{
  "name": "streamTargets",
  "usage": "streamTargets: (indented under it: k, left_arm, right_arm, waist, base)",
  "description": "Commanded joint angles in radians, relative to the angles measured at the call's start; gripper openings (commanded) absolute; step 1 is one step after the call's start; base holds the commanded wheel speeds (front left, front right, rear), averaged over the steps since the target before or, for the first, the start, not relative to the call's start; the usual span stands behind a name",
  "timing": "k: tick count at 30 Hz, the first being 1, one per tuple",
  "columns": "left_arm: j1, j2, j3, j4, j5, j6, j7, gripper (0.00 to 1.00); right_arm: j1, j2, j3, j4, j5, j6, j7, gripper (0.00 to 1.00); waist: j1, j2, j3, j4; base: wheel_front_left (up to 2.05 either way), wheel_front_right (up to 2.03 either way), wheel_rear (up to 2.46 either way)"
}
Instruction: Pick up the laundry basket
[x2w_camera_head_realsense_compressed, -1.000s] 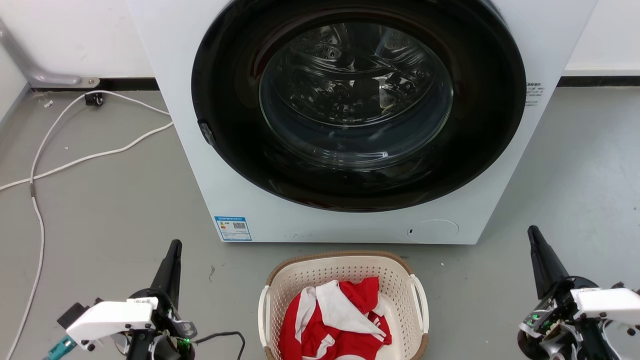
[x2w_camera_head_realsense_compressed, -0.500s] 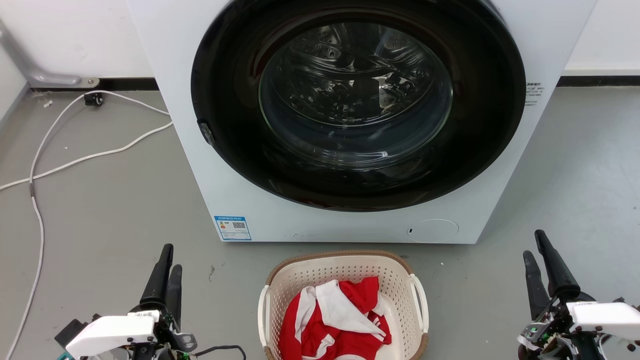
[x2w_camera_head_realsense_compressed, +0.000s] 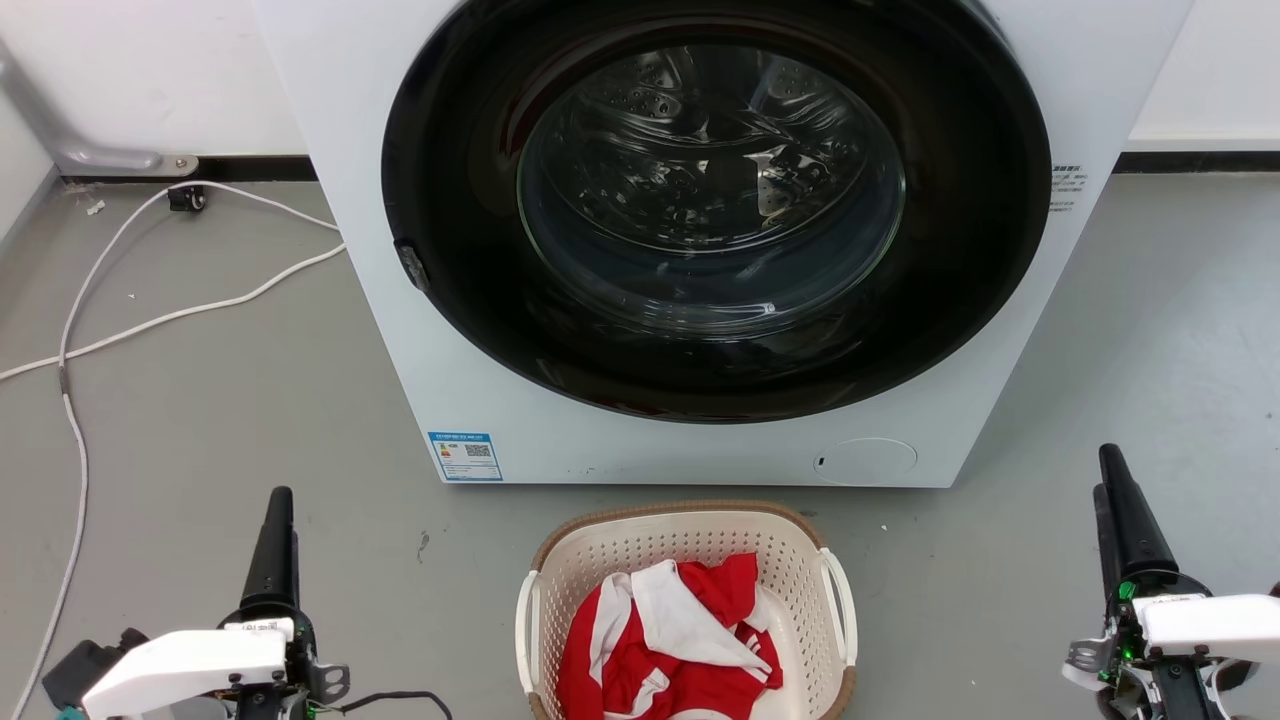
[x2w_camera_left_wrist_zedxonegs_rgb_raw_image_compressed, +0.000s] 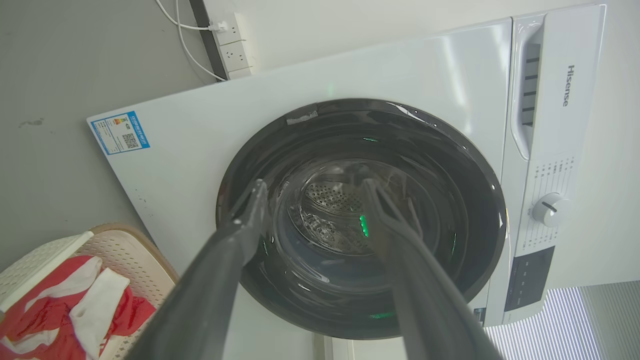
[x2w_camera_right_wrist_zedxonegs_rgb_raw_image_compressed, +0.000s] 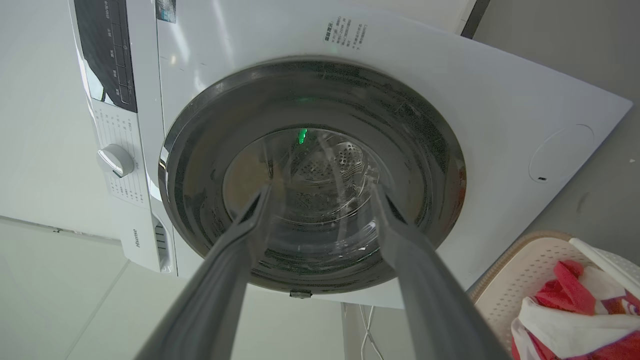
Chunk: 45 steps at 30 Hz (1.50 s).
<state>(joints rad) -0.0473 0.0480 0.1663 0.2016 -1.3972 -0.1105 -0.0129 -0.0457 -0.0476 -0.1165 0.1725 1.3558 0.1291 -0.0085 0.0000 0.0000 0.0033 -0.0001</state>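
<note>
In the head view, one laundry basket sits on the floor just before the one washing machine. It holds one red-and-white cloth bundle, and the left gripper and right gripper stand well apart on either side, so each would best reach inward to one of the two white handles. The left wrist view shows its two fingers spread wide and empty, with the basket at lower left. The right wrist view shows the same spread with the basket at lower right, so both grips should close evenly and lift level.

basket before washer, garment inside — cable left
</note>
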Motion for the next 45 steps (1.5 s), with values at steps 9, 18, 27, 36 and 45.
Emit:
streamTargets:
  k: [9,18,27,36,45]
  left_arm:
    - [-0.007,0.004,0.009,-0.13,0.228,0.075,-0.038,1.0]
    - [0.01,0.004,-0.08,-0.25,0.496,0.145,-0.068,1.0]
    - [0.03,0.004,-0.155,-0.296,0.667,0.109,-0.096,1.0]
    - [0.039,0.018,-0.216,-0.327,0.848,0.096,-0.122,1.0]
    - [0.045,0.075,-0.326,-0.325,0.985,0.161,-0.145,1.0]
  right_arm:
    - [-0.027,-0.003,-0.003,-0.102,-0.296,0.002,-0.039,1.0]
    - [-0.026,-0.003,0.054,-0.186,-0.592,0.002,-0.07,1.0]
    - [-0.009,-0.004,0.092,-0.221,-0.787,0.002,-0.098,1.0]
    - [0.003,-0.004,0.101,-0.239,-0.939,0.002,-0.125,1.0]
    - [0.017,-0.004,0.103,-0.222,-1.059,0.002,-0.148,1.0]
  waist:
    - [0.0,0.0,0.001,0.0]
    - [0.0,0.0,0.007,0.0]
    - [0.0,0.0,0.009,0.0]
    - [0.0,0.0,0.011,-0.004]
    - [0.0,0.0,0.01,-0.005]
  base:
    - [0.0,0.0,0.0]
    - [0.0,0.0,0.0]
    - [0.0,0.0,0.0]
    - [0.0,0.0,0.0]
    - [0.0,0.0,0.0]
